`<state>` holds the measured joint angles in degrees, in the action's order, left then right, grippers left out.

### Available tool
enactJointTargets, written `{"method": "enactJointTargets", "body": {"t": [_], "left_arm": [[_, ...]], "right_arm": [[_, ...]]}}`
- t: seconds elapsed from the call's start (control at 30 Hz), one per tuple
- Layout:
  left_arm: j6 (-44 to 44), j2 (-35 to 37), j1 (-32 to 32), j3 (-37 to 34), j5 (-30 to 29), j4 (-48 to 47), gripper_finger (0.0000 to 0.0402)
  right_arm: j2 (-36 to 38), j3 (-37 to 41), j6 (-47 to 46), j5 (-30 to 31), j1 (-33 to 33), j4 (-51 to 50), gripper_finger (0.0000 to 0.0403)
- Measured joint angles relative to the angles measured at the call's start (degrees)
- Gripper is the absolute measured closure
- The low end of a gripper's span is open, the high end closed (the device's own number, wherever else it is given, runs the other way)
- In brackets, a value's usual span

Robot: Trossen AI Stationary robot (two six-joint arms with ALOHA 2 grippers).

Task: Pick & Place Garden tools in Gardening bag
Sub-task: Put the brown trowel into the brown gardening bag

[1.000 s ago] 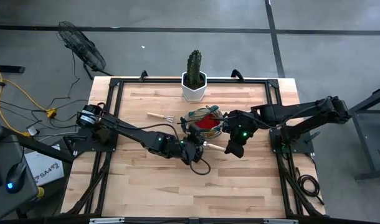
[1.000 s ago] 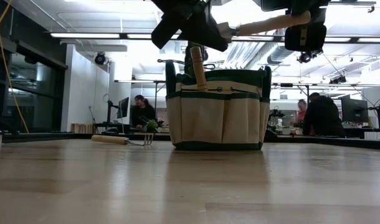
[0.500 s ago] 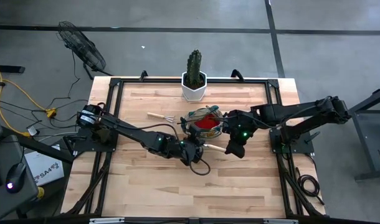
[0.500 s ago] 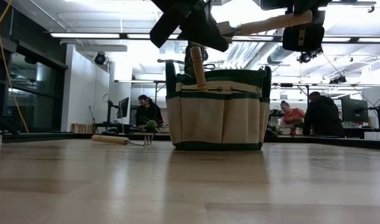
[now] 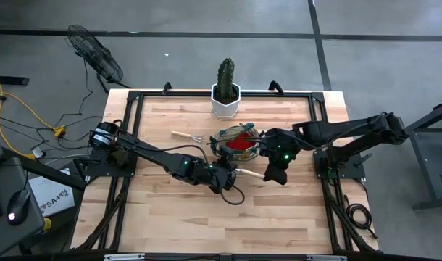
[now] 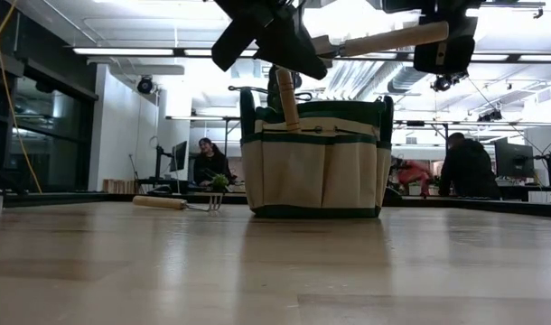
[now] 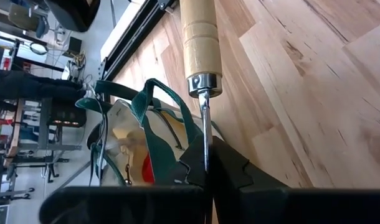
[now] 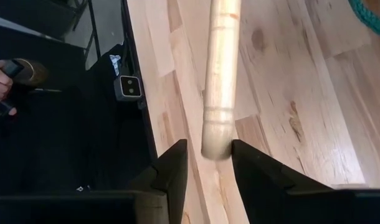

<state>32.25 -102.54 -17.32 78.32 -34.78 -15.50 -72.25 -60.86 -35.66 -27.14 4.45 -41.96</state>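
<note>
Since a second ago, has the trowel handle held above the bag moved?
Yes, slightly. In the low view, the handle has risen at its right end, away from the bag rim below it.

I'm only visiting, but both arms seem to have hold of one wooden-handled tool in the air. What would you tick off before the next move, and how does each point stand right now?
1. Left gripper clamped on the metal end of the wooden-handled tool: ok, its fingers are shut on the shank.
2. Right gripper letting go of the handle's end: under way; its fingers stand on either side of it, and contact is unclear.
3. Tool clear of the table: ok, the low view shows it above the gardening bag.
4. Bag upright with its mouth open: ok.
5. Mini rake out of the way: ok, it lies on the table beside the bag.
</note>
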Motion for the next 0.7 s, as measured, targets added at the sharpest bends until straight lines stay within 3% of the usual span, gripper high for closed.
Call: {"method": "enactJointTargets", "body": {"t": [0.23,0.4,0.5,0.7], "left_arm": [[-0.41,0.0,0.02,-0.02,-0.69,-0.09,0.0401],[-2.16,0.6,0.04,-0.1,-2.04,-0.09,0.0402],[-3.7,1.45,0.04,-0.05,-1.06,1.19,0.0402],[-6.02,3.41,0.09,-0.13,1.53,2.0,0.0401]], "right_arm": [[4.84,0.0,-0.13,0.36,-1.43,-2.76,0.0287],[10.04,0.0,1.36,6.21,-1.48,-5.23,0.0287],[13.32,0.0,3.05,12.3,-0.03,-6.29,0.0287],[19.53,0.52,5.58,30.42,6.61,-8.3,0.0287]]}}
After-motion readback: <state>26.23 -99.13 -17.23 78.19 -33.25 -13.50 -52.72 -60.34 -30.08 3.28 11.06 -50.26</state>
